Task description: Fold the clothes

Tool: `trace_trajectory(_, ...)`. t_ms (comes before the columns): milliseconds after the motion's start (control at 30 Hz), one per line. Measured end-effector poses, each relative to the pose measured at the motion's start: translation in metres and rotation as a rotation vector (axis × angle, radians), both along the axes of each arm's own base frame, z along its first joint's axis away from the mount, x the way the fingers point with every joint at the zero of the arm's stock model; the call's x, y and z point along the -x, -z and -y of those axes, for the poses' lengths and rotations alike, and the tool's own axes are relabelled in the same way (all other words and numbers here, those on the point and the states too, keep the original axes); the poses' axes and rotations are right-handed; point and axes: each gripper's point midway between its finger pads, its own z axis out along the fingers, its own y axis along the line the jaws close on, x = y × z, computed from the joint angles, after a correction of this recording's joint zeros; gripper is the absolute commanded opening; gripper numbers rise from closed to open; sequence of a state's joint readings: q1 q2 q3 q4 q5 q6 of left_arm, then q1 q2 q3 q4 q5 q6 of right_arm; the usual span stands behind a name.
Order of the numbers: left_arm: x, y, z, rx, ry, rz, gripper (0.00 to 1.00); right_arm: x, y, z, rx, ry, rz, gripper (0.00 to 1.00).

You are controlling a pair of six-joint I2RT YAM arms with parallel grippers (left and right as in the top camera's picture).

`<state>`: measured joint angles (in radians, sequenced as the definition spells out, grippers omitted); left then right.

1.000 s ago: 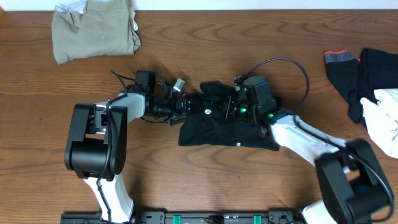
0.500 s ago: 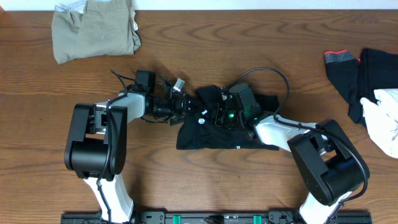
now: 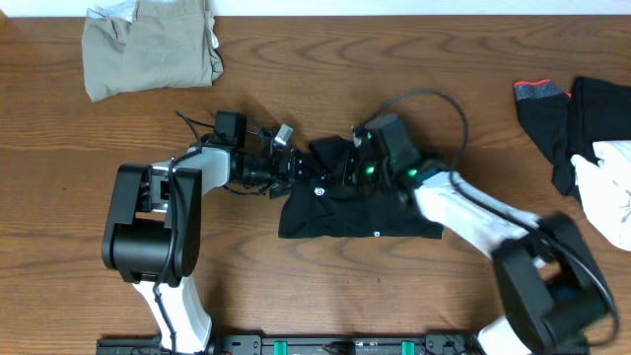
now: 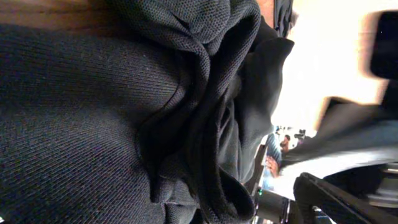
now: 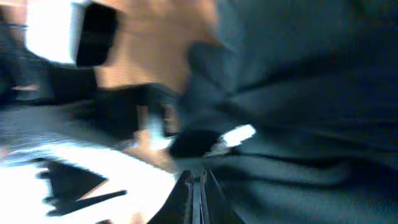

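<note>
**Right gripper**: the fingertips are seen drawn together in the blurred right wrist view, jaws all but shut. Dark cloth lies close around them, but whether a fold is pinched cannot be told.

**Left gripper**: the jaws are spread to their widest. Its wrist view is filled by bunched black knit, its own fingers are not seen, and no grip is evident.

**Black garment**: laid at the table's centre, between and under the two grippers. Its left edge is met by the left gripper, and its upper edge, heaped into a crumpled ridge, is overhung by the right.

**Round white logo**: carried on the left part of the black garment.

**Change noted over the last second:**
- The right gripper has been moved leftward along the upper edge.
- The ridge has been pushed toward the left gripper.
- The logo has slid slightly down and left.
- The left arm has not stirred.

**Judgement:** a flap is being gathered inward, but the fold is rumpled rather than flat. The task is judged to be at an early stage.

**Table**: brown wood grain.

**Khaki garment**: far left corner, well apart from the arms and untouched.

**Black piece with red-orange trim** and **white piece**: heaped together at the right edge, unfolded.
</note>
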<state>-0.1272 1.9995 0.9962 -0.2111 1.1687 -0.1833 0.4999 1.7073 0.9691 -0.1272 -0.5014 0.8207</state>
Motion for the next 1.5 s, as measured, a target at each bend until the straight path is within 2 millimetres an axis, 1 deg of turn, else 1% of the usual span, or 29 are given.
trace_trajectory(133,0.0,0.0,0.0,0.0,0.001,0.0,0.98,-0.008,-0.052,0.01,-0.015,0.008,0.086,0.09)
trace_trajectory(167,0.0,0.0,0.001,-0.001,0.002,0.0,0.99,-0.006,-0.059,0.014,-0.009,0.009,0.095,0.09)
trace_trajectory(200,0.001,0.0,0.001,-0.001,0.004,0.001,0.98,-0.005,-0.068,0.02,0.001,0.018,0.104,0.09)
trace_trajectory(233,0.001,0.0,0.002,-0.001,0.007,0.001,0.94,-0.002,-0.072,0.025,0.012,0.022,0.106,0.09)
trace_trajectory(267,0.002,0.001,0.004,-0.009,0.01,0.003,0.91,0.0,-0.076,0.034,0.033,0.037,0.103,0.1)
trace_trajectory(367,0.005,0.007,0.009,-0.043,0.025,0.004,0.72,0.009,-0.076,0.063,0.101,0.074,0.076,0.14)
trace_trajectory(467,0.012,0.014,0.015,-0.088,0.043,0.0,0.52,0.018,-0.074,0.09,0.163,0.104,0.044,0.15)
trace_trajectory(500,0.014,0.017,0.016,-0.102,0.048,-0.006,0.48,0.021,-0.073,0.098,0.183,0.111,0.034,0.15)
trace_trajectory(567,0.019,0.022,0.017,-0.124,0.056,-0.018,0.44,0.028,-0.072,0.114,0.216,0.122,0.01,0.14)
trace_trajectory(600,0.02,0.023,0.018,-0.13,0.058,-0.021,0.42,0.03,-0.071,0.119,0.228,0.125,0.002,0.13)
trace_trajectory(667,0.02,0.024,0.017,-0.137,0.056,-0.024,0.35,0.035,-0.068,0.128,0.251,0.125,-0.016,0.11)
trace_trajectory(800,0.021,0.03,0.014,-0.169,0.051,-0.03,0.07,0.045,-0.062,0.134,0.284,0.097,-0.041,0.09)
trace_trajectory(1033,0.02,0.033,0.011,-0.179,0.027,-0.061,0.06,0.057,-0.054,0.143,0.347,0.081,-0.08,0.09)
trace_trajectory(1133,0.018,0.033,0.003,-0.182,0.0,-0.091,0.06,0.062,-0.05,0.15,0.384,0.085,-0.105,0.09)
trace_trajectory(1267,0.016,0.036,-0.018,-0.192,-0.061,-0.16,0.06,0.069,-0.044,0.16,0.441,0.096,-0.132,0.09)
trace_trajectory(1367,0.016,0.036,-0.037,-0.206,-0.11,-0.227,0.06,0.07,-0.042,0.165,0.472,0.102,-0.137,0.12)
trace_trajectory(1500,0.017,0.035,-0.061,-0.271,-0.151,-0.293,0.06,0.071,-0.04,0.173,0.514,0.115,-0.141,0.18)
